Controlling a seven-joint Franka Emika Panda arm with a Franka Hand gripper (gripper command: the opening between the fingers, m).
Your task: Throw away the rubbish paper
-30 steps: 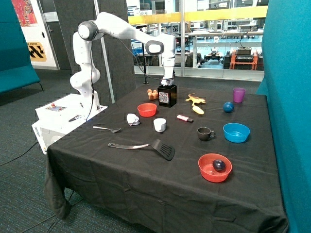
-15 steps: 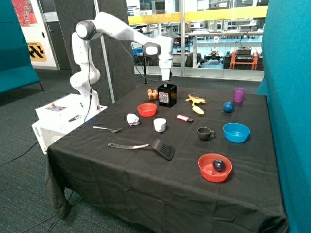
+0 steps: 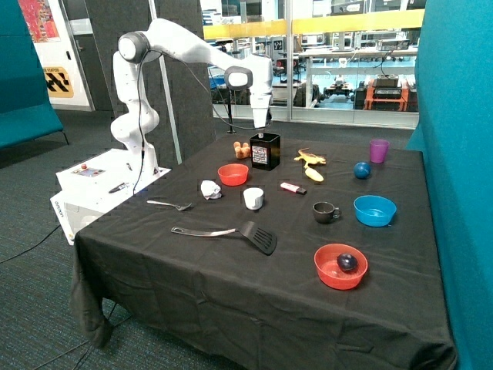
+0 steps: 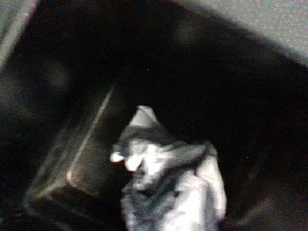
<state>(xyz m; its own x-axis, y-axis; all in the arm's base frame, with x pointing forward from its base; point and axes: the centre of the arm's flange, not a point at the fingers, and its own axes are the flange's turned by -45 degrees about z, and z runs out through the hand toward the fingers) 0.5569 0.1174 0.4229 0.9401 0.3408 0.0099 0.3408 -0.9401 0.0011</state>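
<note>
While the gripper (image 3: 260, 123) hangs above the black bin (image 3: 265, 151) near the far edge of the surface (image 3: 231, 293), it sits no higher than it did a second ago; the arm has only shifted a little sideways since then. Whether its fingers are apart or together cannot be told from either view.

The wrist view looks down into the bin's dark inside (image 4: 86, 159), and a crumpled paper (image 4: 173, 183) lies there, white with grey folds, against one inner wall. So one piece of rubbish appears to be dropped in, and the small sideways shift looks like a retreat after the release.

A second paper ball (image 3: 209, 189) lies on the surface toward the edge nearest the robot base, just beside the red bowl (image 3: 233, 174) and near the white cup (image 3: 253, 198), with a fork (image 3: 169, 204) close by. Nothing about it differs from the earlier moments, so it is untouched.

By my reading the task is half done: one paper is in the bin, one waits. The next move would call for the arm to swing away from the bin toward that ball and come down over it without clipping the bowl's rim or the cup. The ball is light and loosely crumpled, so it may squash or slip in a shallow grasp
</note>
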